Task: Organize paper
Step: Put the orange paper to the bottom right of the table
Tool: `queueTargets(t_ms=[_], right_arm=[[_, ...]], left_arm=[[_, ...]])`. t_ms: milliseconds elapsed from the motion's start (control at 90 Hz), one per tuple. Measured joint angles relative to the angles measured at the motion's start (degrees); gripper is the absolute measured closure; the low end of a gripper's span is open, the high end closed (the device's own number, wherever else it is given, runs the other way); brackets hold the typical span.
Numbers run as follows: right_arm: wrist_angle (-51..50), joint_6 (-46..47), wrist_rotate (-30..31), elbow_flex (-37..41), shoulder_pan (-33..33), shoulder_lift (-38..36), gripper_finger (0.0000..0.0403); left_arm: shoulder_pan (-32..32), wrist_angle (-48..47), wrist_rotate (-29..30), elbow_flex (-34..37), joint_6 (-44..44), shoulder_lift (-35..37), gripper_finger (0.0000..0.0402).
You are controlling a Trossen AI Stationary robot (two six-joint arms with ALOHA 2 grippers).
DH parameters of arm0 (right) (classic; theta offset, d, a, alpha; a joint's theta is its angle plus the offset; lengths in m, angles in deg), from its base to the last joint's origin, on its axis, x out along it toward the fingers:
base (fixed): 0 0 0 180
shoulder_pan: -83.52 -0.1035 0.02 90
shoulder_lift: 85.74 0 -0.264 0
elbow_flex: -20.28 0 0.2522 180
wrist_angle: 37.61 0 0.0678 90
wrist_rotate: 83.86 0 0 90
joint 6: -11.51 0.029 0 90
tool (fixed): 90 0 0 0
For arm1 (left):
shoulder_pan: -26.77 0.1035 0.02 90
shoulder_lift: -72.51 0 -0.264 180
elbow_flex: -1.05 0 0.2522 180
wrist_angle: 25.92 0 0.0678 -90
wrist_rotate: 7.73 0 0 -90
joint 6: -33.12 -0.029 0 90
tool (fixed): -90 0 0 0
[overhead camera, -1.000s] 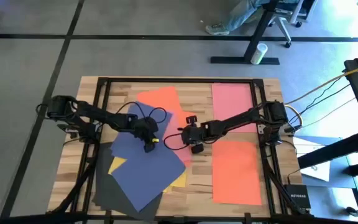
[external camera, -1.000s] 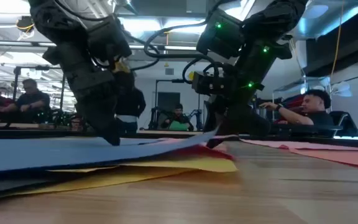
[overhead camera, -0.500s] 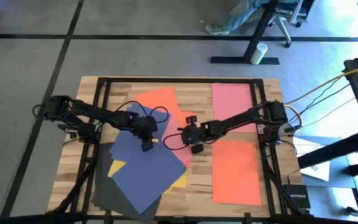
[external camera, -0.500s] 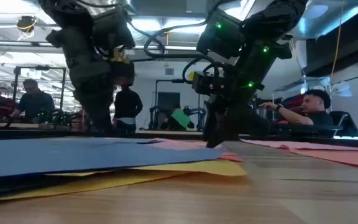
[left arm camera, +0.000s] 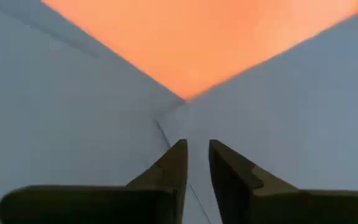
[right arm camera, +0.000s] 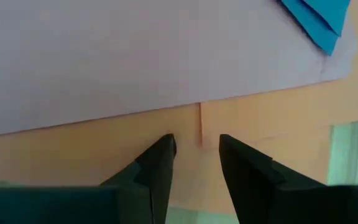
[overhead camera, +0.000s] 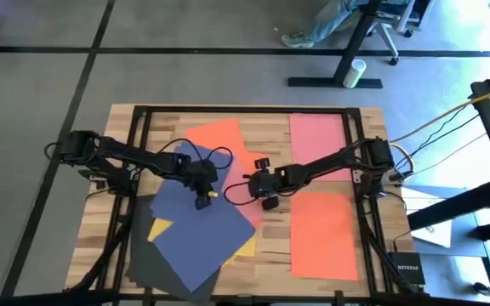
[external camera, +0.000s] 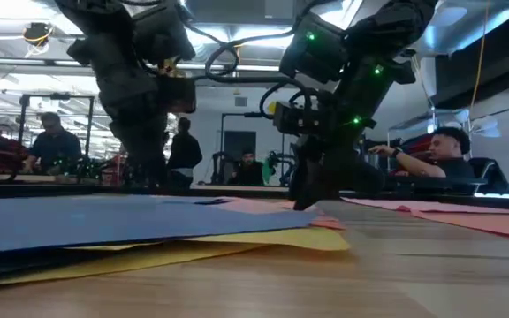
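Sorting looks partly done: two sheets, pink [overhead camera: 317, 134] and orange [overhead camera: 323, 235], lie squared along the table's [overhead camera: 266, 259] right side, while navy [overhead camera: 202, 229], yellow [overhead camera: 158, 226], dark grey [overhead camera: 147, 255] and another orange sheet [overhead camera: 219, 140] overlap crookedly left of centre. Left gripper [overhead camera: 202, 194] hangs over the navy sheet, fingers [left arm camera: 173, 163] narrowly parted, empty. Right gripper [overhead camera: 266, 191] sits low near centre, slightly parted, empty.
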Motion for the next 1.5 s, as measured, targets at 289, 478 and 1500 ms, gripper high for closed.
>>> queueTargets(t_ms=[289, 478, 1500], right_arm=[[0.02, -0.02, 0.02, 0.0, 0.0, 0.0, 0.0281], [-0.02, -0.02, 0.02, 0.0, -0.02, 0.0, 0.0281], [-0.02, -0.02, 0.02, 0.0, 0.0, 0.0, 0.0281]], left_arm=[[0.02, 2.39, -1.71, 0.02, 2.77, -4.79, 0.027], [0.04, 3.07, -1.54, -0.17, 3.65, -5.76, 0.0271], [-0.15, -2.18, -2.97, 0.04, 3.36, -1.52, 0.0385]])
